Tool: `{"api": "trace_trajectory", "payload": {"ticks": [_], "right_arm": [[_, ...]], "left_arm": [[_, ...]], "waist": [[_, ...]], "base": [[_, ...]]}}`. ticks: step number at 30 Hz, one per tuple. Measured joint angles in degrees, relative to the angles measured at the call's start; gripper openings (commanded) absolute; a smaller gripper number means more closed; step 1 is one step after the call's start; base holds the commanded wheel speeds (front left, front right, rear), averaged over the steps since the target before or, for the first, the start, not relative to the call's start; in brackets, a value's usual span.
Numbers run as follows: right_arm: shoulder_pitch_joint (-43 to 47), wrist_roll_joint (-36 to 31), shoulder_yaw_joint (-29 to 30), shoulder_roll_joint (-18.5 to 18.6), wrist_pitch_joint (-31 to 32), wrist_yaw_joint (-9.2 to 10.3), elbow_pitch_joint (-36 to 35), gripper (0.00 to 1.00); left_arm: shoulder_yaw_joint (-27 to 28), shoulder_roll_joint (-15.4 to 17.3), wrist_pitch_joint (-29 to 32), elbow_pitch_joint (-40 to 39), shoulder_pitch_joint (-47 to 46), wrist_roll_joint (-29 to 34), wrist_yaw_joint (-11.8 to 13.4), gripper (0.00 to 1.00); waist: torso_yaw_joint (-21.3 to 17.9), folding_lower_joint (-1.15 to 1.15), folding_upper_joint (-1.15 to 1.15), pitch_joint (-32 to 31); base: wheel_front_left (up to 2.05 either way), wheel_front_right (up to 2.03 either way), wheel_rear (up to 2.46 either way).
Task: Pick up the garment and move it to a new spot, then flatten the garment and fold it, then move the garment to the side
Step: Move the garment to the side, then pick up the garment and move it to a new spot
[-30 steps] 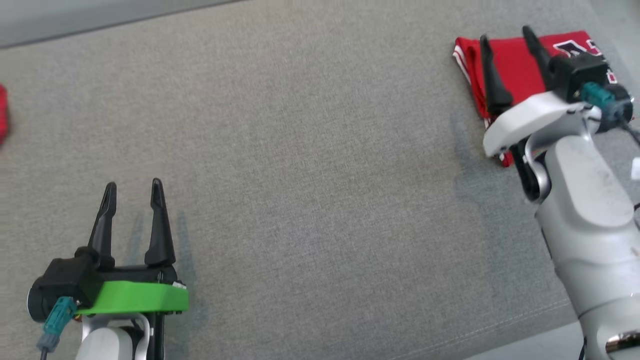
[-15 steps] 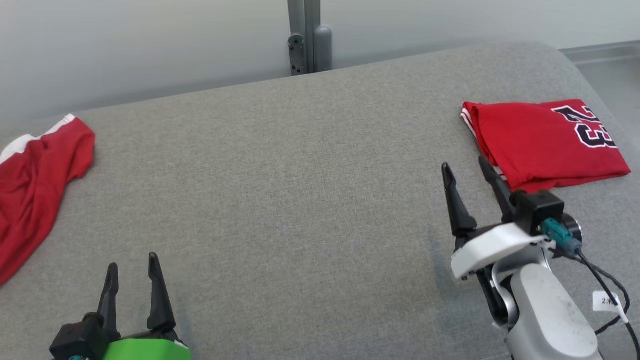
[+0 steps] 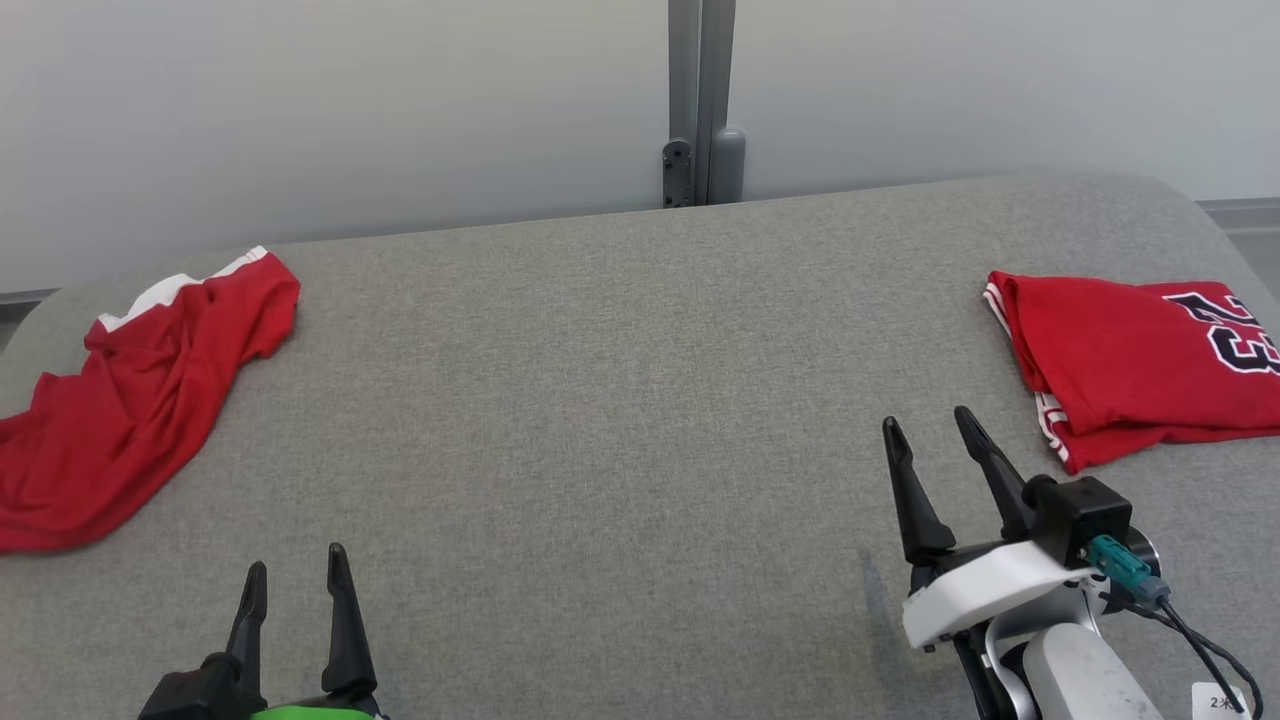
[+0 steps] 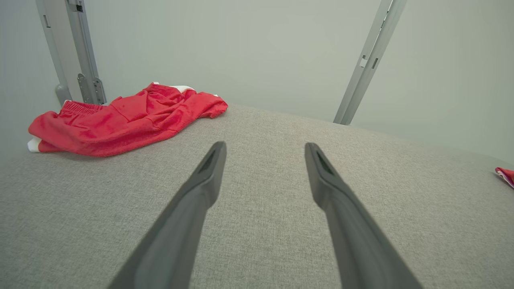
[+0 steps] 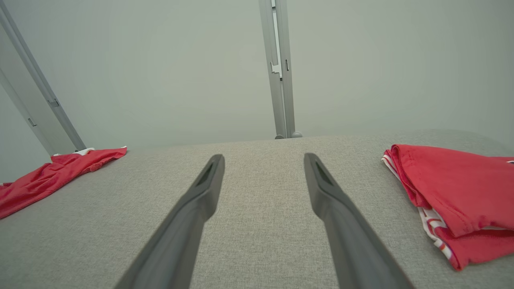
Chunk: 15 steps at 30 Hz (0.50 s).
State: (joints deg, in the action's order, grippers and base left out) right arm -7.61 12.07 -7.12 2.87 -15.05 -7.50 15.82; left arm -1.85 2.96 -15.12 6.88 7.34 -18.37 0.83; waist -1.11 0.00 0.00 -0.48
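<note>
- Two red garments lay on the grey cushion (image 3: 620,400): a crumpled garment (image 3: 130,400) far to the left of the metal post (image 3: 700,100), and a folded jersey (image 3: 1120,360) far to its right.
- Opposite the post, at the near edge, the left gripper (image 3: 296,560) and right gripper (image 3: 925,420) each had fingers spread apart, holding nothing.
- The jersey looked finished, so the crumpled garment was probably the one to fetch.
- A good pick would pinch a bunched ridge, deep enough to catch cloth but not the cushion cover.
- It should be lifted clear before being carried toward the bare middle in front of the post, to avoid dragging.
</note>
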Motion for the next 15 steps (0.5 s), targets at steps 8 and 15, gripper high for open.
{"api": "trace_trajectory", "payload": {"ticks": [8,15], "right_arm": [[0.0,0.0,-0.1,0.0,0.0,0.0,0.1,1.0],[0.0,0.0,-0.3,0.0,0.0,0.0,0.1,1.0]], "left_arm": [[0.1,0.0,0.0,0.8,-0.4,0.3,-0.8,1.0],[0.4,0.0,0.0,1.0,-0.4,0.4,-0.8,1.0]], "waist": [[0.2,0.0,0.0,0.2],[0.2,0.0,0.0,0.3]], "base": [[0.0,0.0,0.0],[0.0,0.0,0.0]]}}
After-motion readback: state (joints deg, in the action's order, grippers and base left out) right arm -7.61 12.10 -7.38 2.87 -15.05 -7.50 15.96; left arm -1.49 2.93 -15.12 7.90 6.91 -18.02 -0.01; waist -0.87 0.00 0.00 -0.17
